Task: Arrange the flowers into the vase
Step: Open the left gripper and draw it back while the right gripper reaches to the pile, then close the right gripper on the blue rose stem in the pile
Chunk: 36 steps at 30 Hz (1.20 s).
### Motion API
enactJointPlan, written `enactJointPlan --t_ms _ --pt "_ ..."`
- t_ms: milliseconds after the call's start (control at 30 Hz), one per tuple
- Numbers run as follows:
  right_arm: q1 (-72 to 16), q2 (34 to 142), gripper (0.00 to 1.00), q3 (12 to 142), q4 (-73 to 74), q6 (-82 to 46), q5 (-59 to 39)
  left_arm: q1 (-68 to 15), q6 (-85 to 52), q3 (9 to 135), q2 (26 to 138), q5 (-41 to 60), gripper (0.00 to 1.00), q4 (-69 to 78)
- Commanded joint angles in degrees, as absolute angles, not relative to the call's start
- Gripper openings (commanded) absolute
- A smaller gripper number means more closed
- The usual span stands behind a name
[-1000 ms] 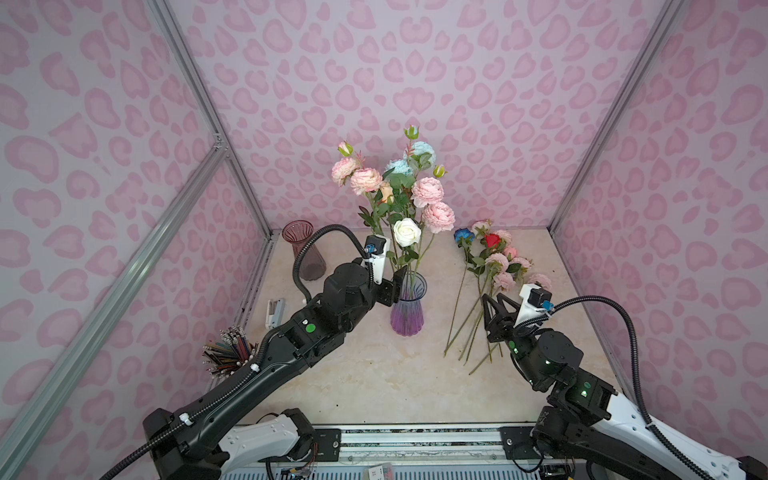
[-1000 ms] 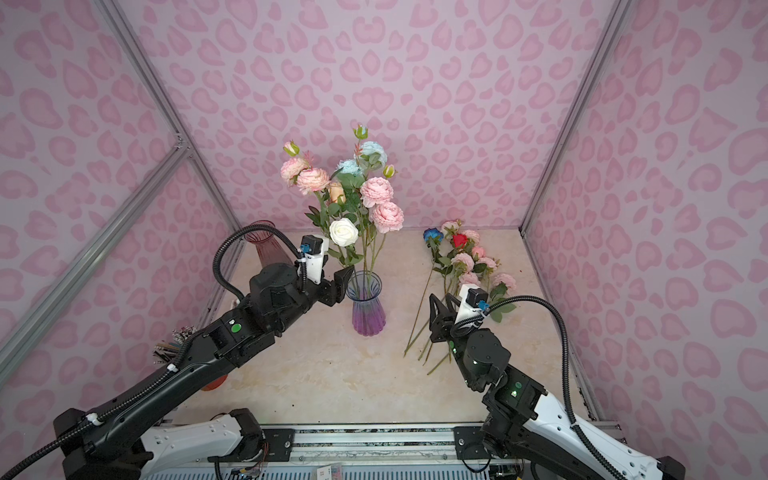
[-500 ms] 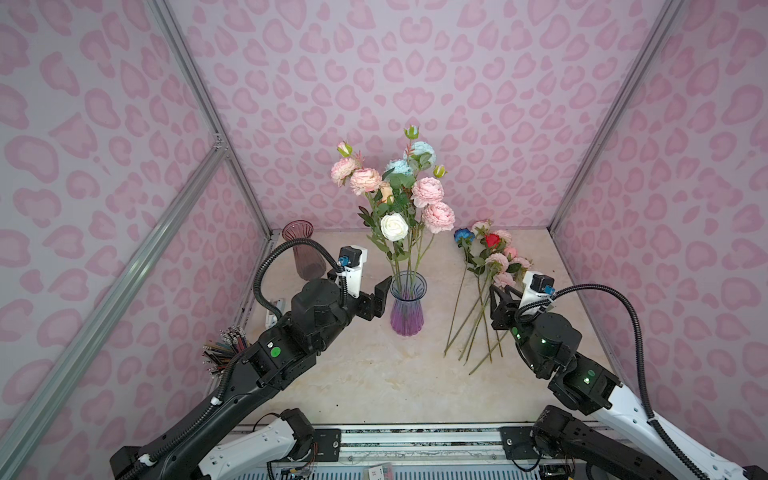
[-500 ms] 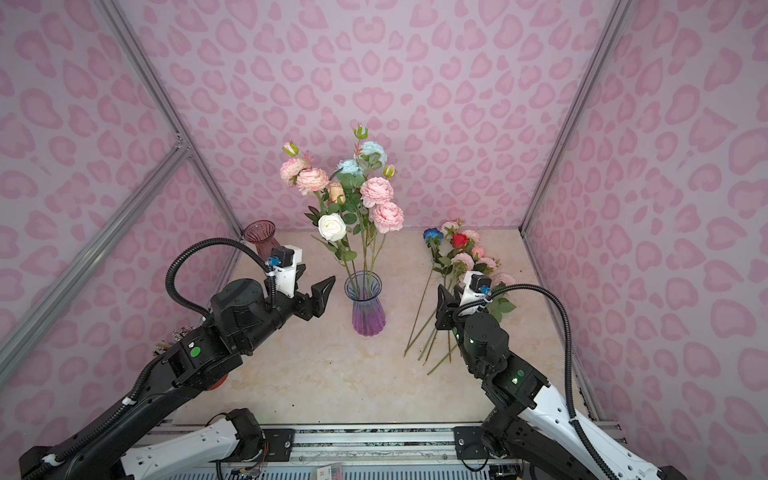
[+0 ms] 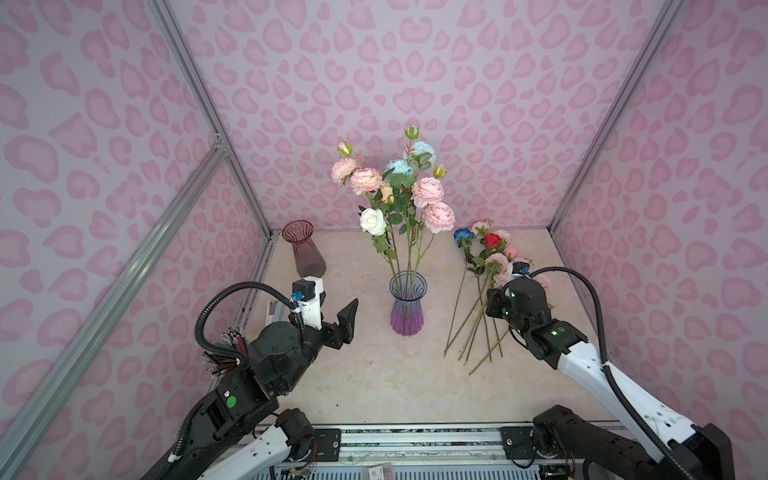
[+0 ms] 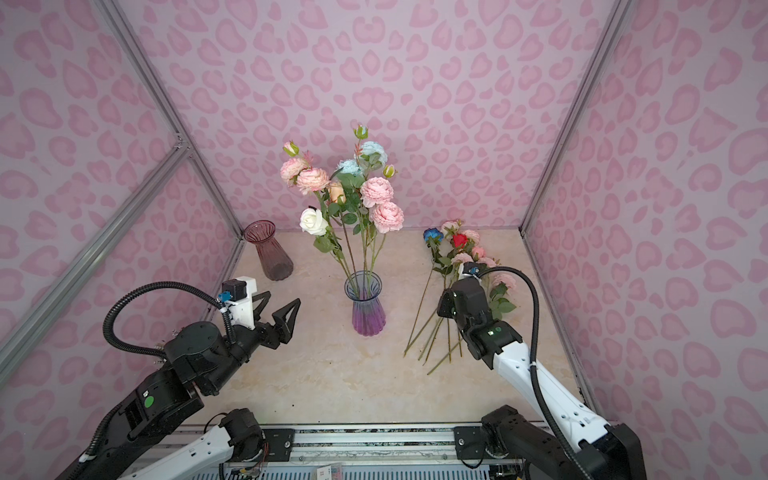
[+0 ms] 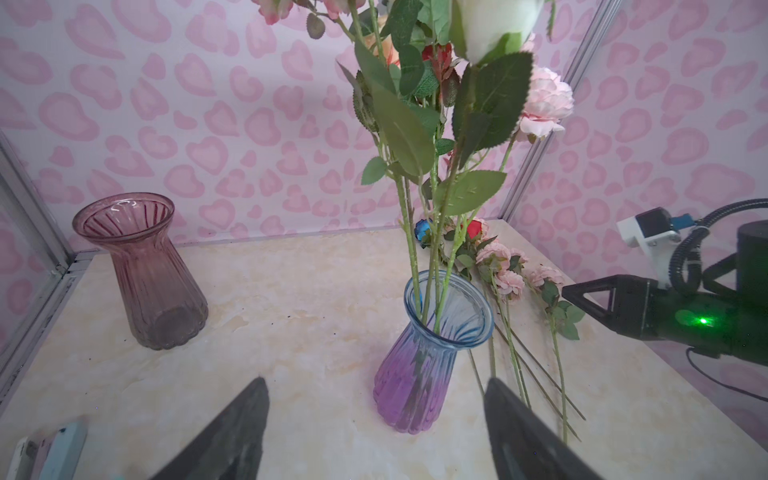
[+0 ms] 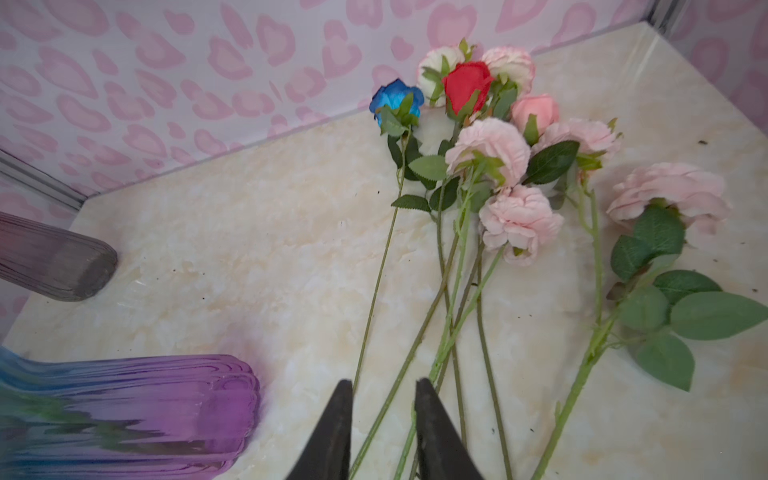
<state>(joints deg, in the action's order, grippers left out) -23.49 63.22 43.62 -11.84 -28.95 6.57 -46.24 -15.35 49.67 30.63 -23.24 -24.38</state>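
Pink heart-print walls [image 5: 415, 62] close in a marble-look table [image 5: 374, 374]. The left arm [image 5: 266, 365] and the right arm [image 5: 582, 361] reach in from the near edge.

The bunch [image 5: 399, 187] stands tallest on the table, upright in the vase [image 5: 406, 309] at mid-table. Its blooms are pale pink and light blue, with one white rose [image 5: 372, 220] on the left side. The stems run down through the vase's mouth.

To the right of the vase the loose flowers [image 5: 494, 262] lie flat on the table. Their heads point towards the back wall, and their stems fan towards the near edge, crossing one another. Most are pale pink. A red rose [image 8: 465, 85] and a blue rose [image 8: 397, 99] lie at the far end.

A second vase [image 5: 305, 253], dusky red, stands upright near the back left corner, well apart from the first.

The left end effector [image 6: 281, 296] hangs above the table left of the vase and apart from it. Its fingers are spread wide and hold nothing.

The right end effector [image 8: 382, 384] sits low over the lower stems of the loose flowers. Its fingers stand a narrow gap apart, and green stems run beneath that gap. In the wrist view they pinch no stem. In both top views the wrist hides the fingertips.
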Motion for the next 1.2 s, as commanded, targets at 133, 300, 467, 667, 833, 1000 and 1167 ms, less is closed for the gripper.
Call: enactJointPlan --t_ms 133,300,467,667,833,1000,1167 --pt "-19.32 80.87 0.48 51.08 -7.03 -30.15 0.75 -46.26 -19.57 45.29 27.01 -29.00 0.82 -25.63" --pt "-17.25 97.95 0.48 62.64 -11.32 -29.75 -1.98 -46.31 -27.22 40.31 25.59 -29.68 0.82 -24.44" --pt "-16.53 108.72 0.45 69.46 -11.34 -30.98 -3.06 -46.36 -35.72 33.24 25.78 -24.06 0.82 -18.74" --pt "-15.74 116.65 0.24 74.88 -10.29 -32.21 -5.92 -46.35 -37.75 30.69 26.98 -23.24 0.82 -17.53" --pt "-15.07 116.12 0.08 74.70 -8.18 -33.58 -6.38 -46.27 -36.10 31.15 26.89 -23.71 0.82 -17.15" --pt "-13.80 116.39 0.00 75.07 -5.75 -34.68 -10.20 -46.24 -34.83 31.91 27.67 -23.86 0.83 -16.44" --pt "-13.71 112.21 0.00 71.48 0.49 -35.74 -15.26 -46.31 -34.54 32.80 28.14 -23.73 0.83 -16.84"
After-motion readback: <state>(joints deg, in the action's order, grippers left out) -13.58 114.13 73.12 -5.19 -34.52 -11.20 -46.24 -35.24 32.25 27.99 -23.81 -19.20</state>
